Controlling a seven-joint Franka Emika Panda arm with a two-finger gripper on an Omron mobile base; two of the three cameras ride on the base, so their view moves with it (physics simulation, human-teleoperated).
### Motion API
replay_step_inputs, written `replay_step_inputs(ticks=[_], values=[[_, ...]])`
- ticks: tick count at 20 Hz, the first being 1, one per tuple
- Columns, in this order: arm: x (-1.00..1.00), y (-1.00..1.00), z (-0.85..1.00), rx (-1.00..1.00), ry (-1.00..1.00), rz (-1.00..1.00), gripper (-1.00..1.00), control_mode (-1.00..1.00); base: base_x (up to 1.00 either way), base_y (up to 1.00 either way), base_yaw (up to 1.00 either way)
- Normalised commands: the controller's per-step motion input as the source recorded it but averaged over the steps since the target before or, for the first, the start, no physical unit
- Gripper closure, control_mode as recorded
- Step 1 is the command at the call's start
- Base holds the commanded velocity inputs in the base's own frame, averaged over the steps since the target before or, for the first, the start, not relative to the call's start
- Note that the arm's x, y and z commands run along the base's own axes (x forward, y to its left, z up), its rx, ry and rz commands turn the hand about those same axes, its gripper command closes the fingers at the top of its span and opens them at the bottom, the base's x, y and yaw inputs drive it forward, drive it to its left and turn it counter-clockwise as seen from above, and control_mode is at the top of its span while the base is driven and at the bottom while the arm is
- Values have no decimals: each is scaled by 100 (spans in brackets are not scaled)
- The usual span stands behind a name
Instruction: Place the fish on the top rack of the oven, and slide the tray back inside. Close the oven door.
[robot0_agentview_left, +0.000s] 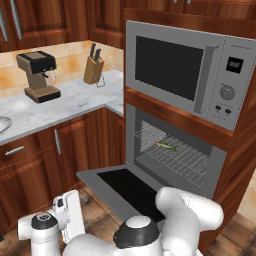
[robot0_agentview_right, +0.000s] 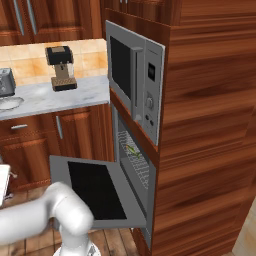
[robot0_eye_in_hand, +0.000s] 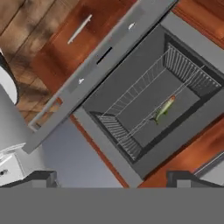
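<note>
Right half of the left base view: 1 oven (robot0_agentview_left: 172, 150), grey steel frame around a dark cavity, under 1 grey microwave (robot0_agentview_left: 187, 70). Lower centre: 1 oven door (robot0_agentview_left: 120, 187), dropped flat, black glass panel up. Inside, 1 top rack (robot0_agentview_left: 175, 152) of thin silver wire, holding 1 fish (robot0_agentview_left: 166, 145) (slender, greenish, pale belly). Upper left there: 1 coffee machine (robot0_agentview_left: 37, 75) and 1 knife block (robot0_agentview_left: 93, 67), both on the marble counter. Hand view alone: gripper (robot0_eye_in_hand: 113, 179) at bottom edge, fingertips spread wide, released, nothing between.
</note>
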Motion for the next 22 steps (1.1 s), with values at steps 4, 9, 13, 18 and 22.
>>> replay_step_inputs(ticks=[4,9,13,18,22], values=[[73,0,-100,-41,51,7,-100,-100,0,0,0],[74,17,-100,-50,45,4,-100,-100,0,0,0],[75,40,-100,-53,37,4,-100,-100,0,0,0],[61,28,-100,-51,20,5,-100,-100,0,0,0],[29,2,-100,-36,0,2,-100,-100,0,0,0]])
